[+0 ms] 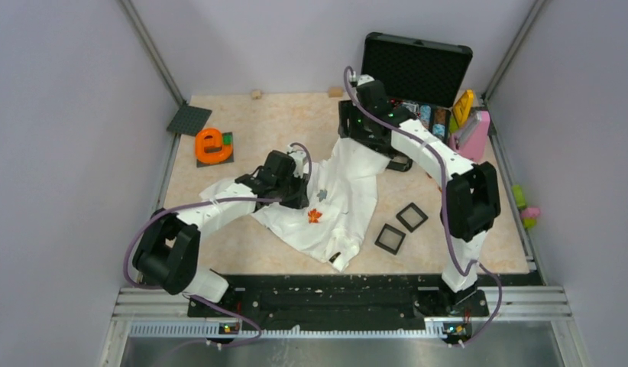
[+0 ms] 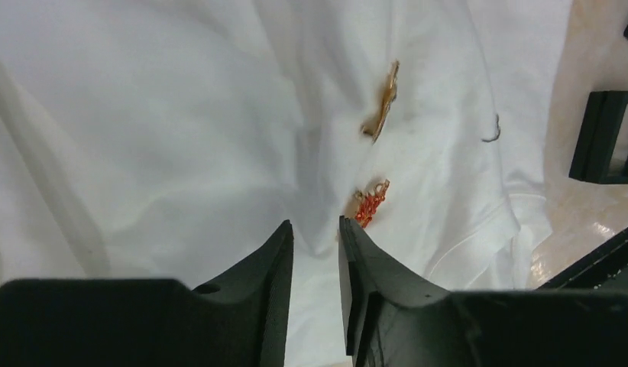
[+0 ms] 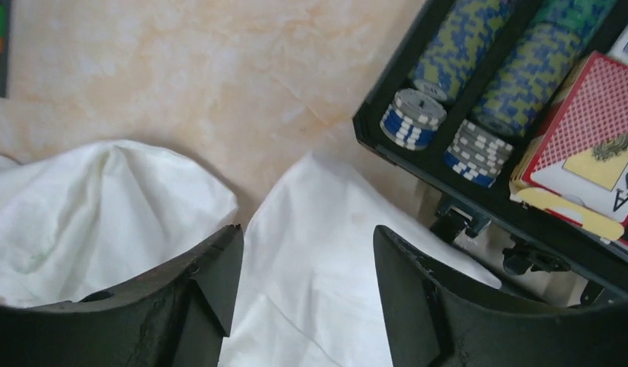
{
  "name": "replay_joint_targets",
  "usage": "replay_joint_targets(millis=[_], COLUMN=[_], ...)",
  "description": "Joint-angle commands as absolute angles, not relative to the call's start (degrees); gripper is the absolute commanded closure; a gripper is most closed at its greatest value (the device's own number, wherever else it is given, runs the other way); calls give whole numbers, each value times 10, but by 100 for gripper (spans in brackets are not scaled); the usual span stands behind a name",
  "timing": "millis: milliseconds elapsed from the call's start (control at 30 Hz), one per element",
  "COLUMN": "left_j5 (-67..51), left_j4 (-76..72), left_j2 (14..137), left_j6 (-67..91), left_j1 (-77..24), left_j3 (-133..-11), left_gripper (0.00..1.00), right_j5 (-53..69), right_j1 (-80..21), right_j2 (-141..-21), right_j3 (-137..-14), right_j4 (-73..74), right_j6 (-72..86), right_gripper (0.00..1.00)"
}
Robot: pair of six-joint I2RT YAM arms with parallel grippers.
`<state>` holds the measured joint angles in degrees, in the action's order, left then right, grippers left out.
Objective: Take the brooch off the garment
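**Left hand poised at the brooch, right hand out at the shirt's far end**

Your target, the small orange-red metal brooch [image 2: 370, 202], is pinned to the white cloth T-shirt [image 2: 143, 115], which lies crumpled on the pale marbled table [image 3: 181, 61]. Just beside the brooch, your left hand [image 2: 315, 224] hangs low over a raised fold, its fingers a narrow gap apart and clamped on nothing I can make out; that narrow set probably suits nipping so small a piece. A slim gold-coloured pin [image 2: 382, 102] sits just beyond the brooch, so mind which one you take. Well away from the brooch, by the open black case of poker chips [image 3: 406, 159], your right hand [image 3: 307, 229] stands wide apart over the cloth, just letting go of the shirt's lifted end.
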<state>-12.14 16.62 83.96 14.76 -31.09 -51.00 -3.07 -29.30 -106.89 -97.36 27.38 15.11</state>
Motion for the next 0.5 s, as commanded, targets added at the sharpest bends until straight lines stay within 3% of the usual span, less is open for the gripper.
replay_joint_targets(millis=[0, 33, 100, 367, 467], left_j5=[-26, 13, 67, 170, 132], left_j4=[178, 183, 185, 179, 175], left_j2=[812, 809, 803, 831, 862], left_j6=[154, 158, 156, 100, 84], left_j1=[-336, -343, -358, -452, -459], left_j3=[-525, -529, -534, -590, -621], left_gripper=[57, 51, 48, 53, 54], right_j5=[-37, -28, -6, 33, 37], right_j1=[-286, -286, -286, -286, -286], right_j2=[-1061, -1041, -992, -849, -823], right_j3=[-956, -915, -849, -598, -539], right_j4=[289, 270, 234, 48, -18], right_j6=[142, 144, 143, 191, 208], right_gripper=[34, 34, 36, 52, 56])
